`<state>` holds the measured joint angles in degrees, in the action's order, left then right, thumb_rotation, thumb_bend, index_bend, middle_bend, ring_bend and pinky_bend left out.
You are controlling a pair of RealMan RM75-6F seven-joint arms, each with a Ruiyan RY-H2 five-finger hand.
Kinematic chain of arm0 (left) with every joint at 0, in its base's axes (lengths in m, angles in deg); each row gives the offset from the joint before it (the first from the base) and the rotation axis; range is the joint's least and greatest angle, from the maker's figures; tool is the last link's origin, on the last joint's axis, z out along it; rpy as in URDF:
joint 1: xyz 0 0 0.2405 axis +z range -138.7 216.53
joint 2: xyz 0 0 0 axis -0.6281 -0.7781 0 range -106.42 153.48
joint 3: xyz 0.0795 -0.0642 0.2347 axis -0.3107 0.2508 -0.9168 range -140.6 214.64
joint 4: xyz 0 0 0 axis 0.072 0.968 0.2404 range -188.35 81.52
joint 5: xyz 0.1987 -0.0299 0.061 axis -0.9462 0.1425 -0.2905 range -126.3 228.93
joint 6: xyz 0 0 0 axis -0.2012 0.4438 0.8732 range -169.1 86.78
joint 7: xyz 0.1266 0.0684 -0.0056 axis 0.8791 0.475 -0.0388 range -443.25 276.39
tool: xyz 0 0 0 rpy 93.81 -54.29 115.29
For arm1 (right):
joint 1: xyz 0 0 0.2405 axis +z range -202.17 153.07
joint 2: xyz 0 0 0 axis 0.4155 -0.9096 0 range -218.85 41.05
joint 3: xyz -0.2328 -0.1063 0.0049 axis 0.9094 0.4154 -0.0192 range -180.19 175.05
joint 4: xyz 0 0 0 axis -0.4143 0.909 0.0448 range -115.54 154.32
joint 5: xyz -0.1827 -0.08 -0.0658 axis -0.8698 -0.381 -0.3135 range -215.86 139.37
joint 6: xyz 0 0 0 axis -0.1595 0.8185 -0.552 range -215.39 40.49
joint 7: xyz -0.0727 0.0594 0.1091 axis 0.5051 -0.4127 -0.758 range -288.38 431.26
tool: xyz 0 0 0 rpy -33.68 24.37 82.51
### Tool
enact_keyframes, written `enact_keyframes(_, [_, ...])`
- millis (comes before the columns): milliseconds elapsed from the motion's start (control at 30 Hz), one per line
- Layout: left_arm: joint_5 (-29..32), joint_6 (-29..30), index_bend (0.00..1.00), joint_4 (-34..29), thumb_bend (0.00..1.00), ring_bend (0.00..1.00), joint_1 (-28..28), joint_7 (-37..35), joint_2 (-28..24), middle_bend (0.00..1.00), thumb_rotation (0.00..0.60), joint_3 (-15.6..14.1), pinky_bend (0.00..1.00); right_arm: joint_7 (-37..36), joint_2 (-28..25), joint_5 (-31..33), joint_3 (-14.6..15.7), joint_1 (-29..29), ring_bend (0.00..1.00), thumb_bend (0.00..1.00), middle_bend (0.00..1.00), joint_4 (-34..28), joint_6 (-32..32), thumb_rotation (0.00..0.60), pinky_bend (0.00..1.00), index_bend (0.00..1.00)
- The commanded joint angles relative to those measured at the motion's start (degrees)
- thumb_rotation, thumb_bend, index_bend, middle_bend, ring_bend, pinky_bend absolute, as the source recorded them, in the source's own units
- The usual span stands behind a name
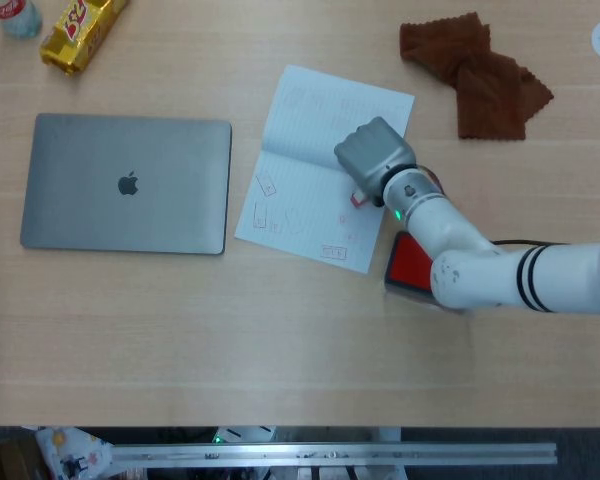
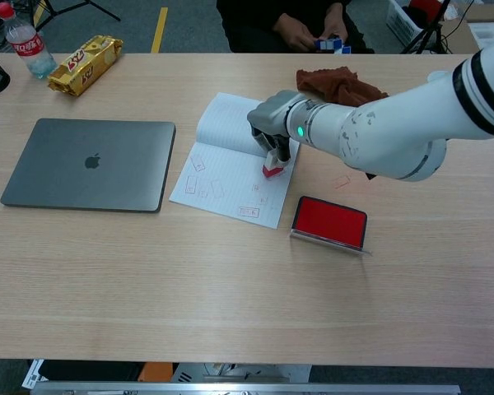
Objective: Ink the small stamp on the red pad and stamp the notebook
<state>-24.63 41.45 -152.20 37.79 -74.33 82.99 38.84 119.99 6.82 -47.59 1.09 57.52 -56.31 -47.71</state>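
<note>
Wood table: right hand (image 2: pixel 273 123) grips small stamp (image 2: pixel 271 168) upright, notebook (image 2: pixel 222 160) pg directly beneath; red pad (image 2: pixel 329 222) front-right.

There is one notebook (image 2: pixel 230 160), one small stamp (image 2: pixel 272 168) and one red pad (image 2: pixel 330 222). There is one gray laptop (image 2: pixel 88 164), one yellow snack bag (image 2: pixel 86 64), one water bottle (image 2: pixel 23 40) and one brown cloth (image 2: pixel 339 86). One robot hand (image 2: pixel 276 120) can be seen, and the notebook page has several little red stamp marks (image 2: pixel 202 177), too small to count.
</note>
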Motion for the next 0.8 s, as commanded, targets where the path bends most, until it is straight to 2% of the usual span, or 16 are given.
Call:
enact_keyframes(33, [-0.2, 0.0, 0.16, -0.2, 0.27, 0.09, 0.0, 0.1, 0.0, 0.05, 0.600, -0.1, 0.11, -1.8, -2.5, -0.8, -1.6, -0.2, 0.30, 0.61, 0.51, -2.5, 0.5, 0.600, 0.39, 0.74])
enact_keyframes(167, [-0.3, 0.0, 0.16, -0.6, 0.27, 0.09, 0.0, 0.5, -0.2, 0.05, 0.600, -0.2, 0.11, -3.1, -3.2, -0.7, -2.7, 0.0, 0.30, 0.61, 0.51, -3.0, 0.2, 0.600, 0.39, 0.74])
enact_keyframes(367, [-0.1, 0.0, 0.16, -0.9, 0.27, 0.09, 0.0, 0.8, -0.3, 0.05, 0.600, -0.2, 0.11, -2.2, -1.5, 1.7, -2.8, 1.8, 0.30, 0.61, 0.51, -0.8, -0.7, 0.600, 0.39, 0.74])
enact_keyframes(800, [0.5, -0.5, 0.16, -0.5, 0.27, 0.09, 0.0, 0.7, -0.2, 0.05, 0.600, -0.3, 0.11, 2.4, 4.5, 8.8, -0.8, 5.5, 0.30, 0.61, 0.51, 5.9, -2.2, 0.600, 0.39, 0.75])
